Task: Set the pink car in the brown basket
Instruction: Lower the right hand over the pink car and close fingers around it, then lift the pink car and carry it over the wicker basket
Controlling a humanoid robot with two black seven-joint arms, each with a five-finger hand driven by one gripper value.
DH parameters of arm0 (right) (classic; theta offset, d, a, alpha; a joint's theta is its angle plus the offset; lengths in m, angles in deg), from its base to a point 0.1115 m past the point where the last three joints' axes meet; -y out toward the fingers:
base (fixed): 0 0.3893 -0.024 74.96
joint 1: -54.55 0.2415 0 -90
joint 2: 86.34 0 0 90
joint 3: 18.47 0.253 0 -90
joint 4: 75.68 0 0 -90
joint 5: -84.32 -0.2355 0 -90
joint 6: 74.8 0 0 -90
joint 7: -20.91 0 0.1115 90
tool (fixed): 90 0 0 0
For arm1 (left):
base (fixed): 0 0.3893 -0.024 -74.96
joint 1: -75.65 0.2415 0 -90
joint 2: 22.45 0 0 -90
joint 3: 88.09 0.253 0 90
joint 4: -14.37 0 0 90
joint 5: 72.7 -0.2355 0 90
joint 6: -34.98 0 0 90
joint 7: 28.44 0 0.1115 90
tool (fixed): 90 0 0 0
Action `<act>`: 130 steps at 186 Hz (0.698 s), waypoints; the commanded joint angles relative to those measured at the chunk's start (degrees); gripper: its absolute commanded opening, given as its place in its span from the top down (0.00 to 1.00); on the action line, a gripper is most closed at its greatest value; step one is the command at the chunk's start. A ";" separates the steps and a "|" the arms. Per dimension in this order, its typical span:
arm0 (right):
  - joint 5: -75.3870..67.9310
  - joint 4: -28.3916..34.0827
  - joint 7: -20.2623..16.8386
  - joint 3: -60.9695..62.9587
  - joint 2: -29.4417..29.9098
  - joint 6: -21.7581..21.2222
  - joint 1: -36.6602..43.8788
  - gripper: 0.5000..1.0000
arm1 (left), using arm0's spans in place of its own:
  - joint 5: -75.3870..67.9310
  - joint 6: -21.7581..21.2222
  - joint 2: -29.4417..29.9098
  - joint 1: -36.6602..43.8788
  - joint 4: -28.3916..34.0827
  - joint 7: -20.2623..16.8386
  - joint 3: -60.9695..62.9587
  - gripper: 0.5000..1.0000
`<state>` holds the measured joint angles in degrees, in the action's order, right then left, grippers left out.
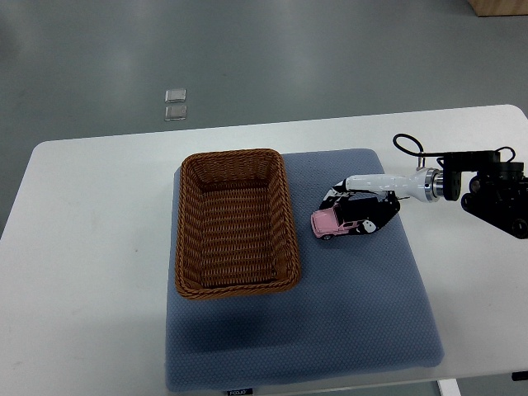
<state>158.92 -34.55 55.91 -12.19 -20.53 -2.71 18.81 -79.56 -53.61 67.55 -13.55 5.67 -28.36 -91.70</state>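
One arm is at work: the right hand (356, 208) reaches in from the right edge, its black-and-white fingers curled down around the pink car (332, 222), which sits on the blue-grey mat (330, 330) just right of the brown basket (191, 216). The car's pink front pokes out to the left of the hand, and it looks to be resting on the mat rather than lifted, though that is hard to tell from this steep angle. The basket holds nothing and lies on the left part of the mat, its long side running near to far. The left arm is out of sight.

The step in hand seems to be the grasp. Next, the hand would need to firm its grip, raise the car above the basket's right rim, carry it left over the opening and let go. Two small clear squares (175, 105) lie on the floor beyond the white surface (91, 272).
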 commanded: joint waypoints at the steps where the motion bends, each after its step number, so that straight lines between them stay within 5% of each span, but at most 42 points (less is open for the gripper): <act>1: 0.02 0.00 0.00 -0.13 0.02 -0.02 -0.04 0.62 | 0.00 0.00 0.00 0.00 0.00 0.00 0.00 0.00; 94: -0.07 -0.53 0.00 0.57 -0.86 0.07 0.49 0.97 | 0.00 0.00 0.00 0.00 0.00 0.00 0.00 0.00; 130: -0.86 -0.53 0.00 0.75 -0.95 -0.02 0.49 1.00 | 0.00 0.00 0.00 0.00 0.00 0.00 0.00 0.00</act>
<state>158.36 -35.07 55.91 -11.51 -21.45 -2.70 19.29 -79.55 -53.61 67.55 -13.56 5.67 -28.36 -91.70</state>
